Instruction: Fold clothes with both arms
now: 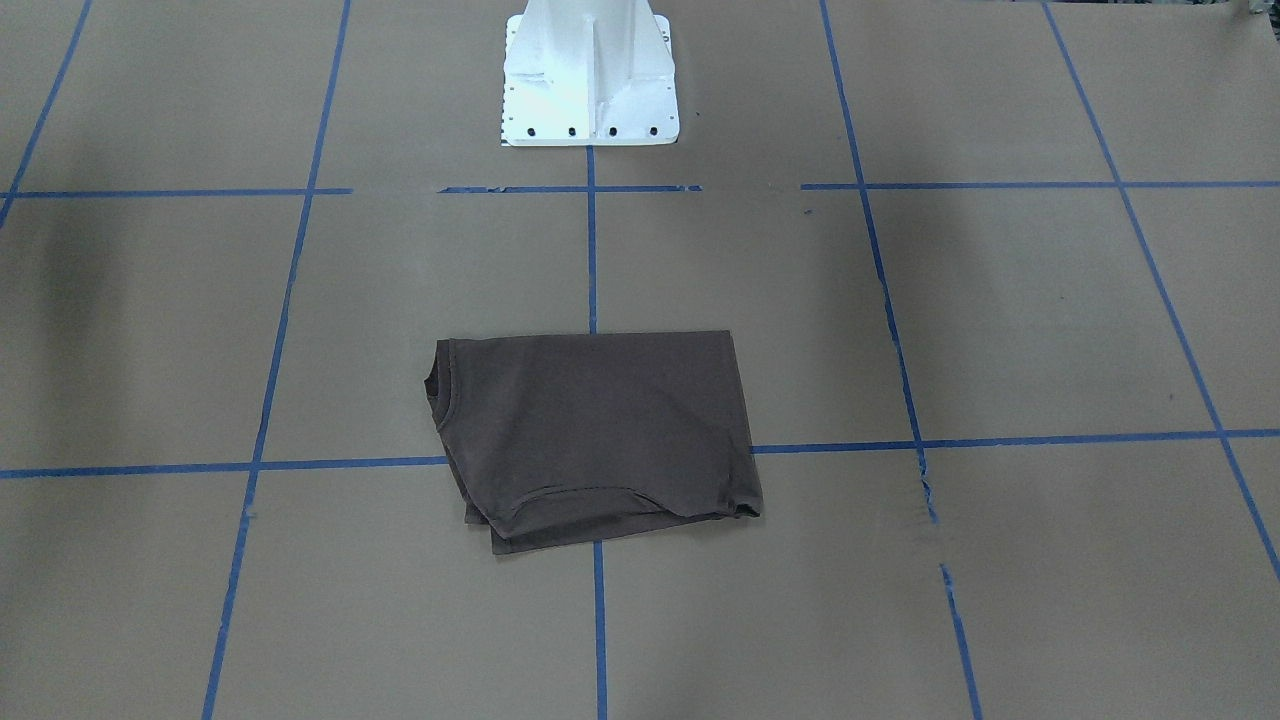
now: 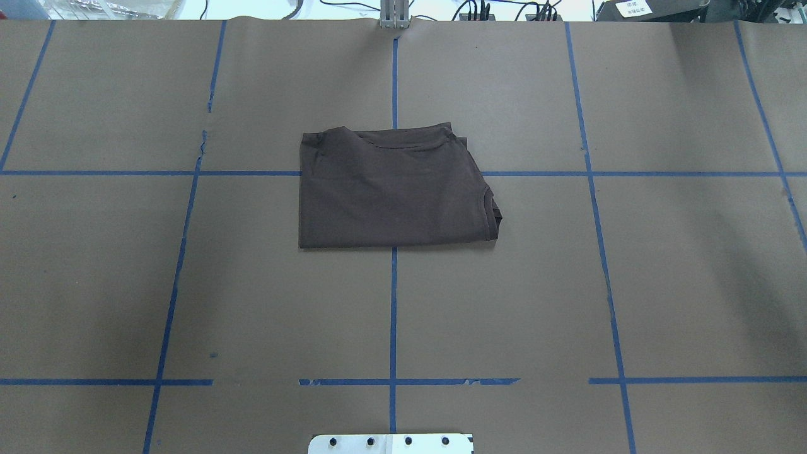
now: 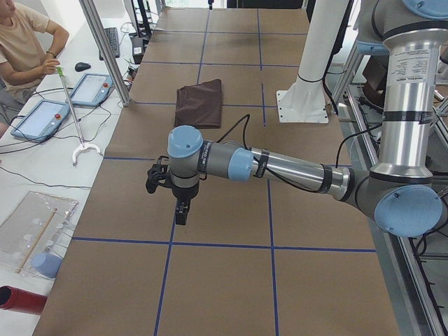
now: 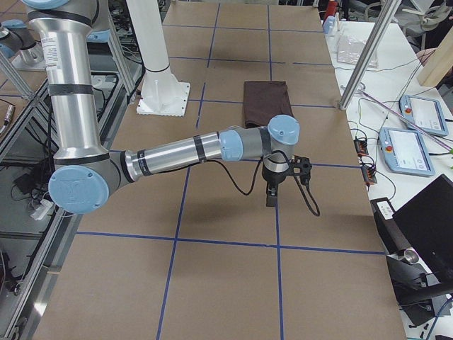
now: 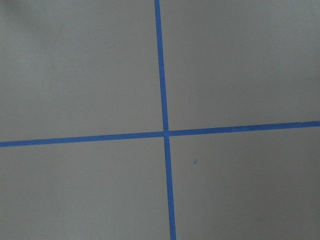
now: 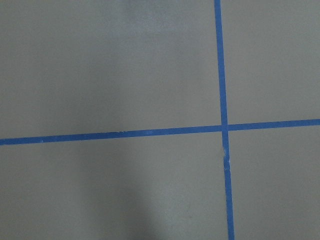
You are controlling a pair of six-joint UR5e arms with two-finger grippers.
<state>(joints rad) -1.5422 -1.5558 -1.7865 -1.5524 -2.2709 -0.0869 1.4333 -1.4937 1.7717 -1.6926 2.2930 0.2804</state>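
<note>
The dark brown T-shirt (image 1: 590,430) lies folded into a rough rectangle at the table's middle, with the collar at one end. It also shows in the overhead view (image 2: 391,189) and both side views (image 3: 199,101) (image 4: 265,103). My left gripper (image 3: 181,213) hangs above the brown paper far from the shirt, toward the table's left end. My right gripper (image 4: 270,198) hangs likewise toward the right end. Both show only in the side views, so I cannot tell whether they are open or shut. Both wrist views show only paper and blue tape.
The white bolted pedestal (image 1: 590,80) stands behind the shirt. Blue tape lines (image 2: 393,302) grid the brown paper. A seated operator (image 3: 21,42), tablets (image 3: 89,89) and a metal post (image 3: 105,49) are beside the table's edge opposite the pedestal.
</note>
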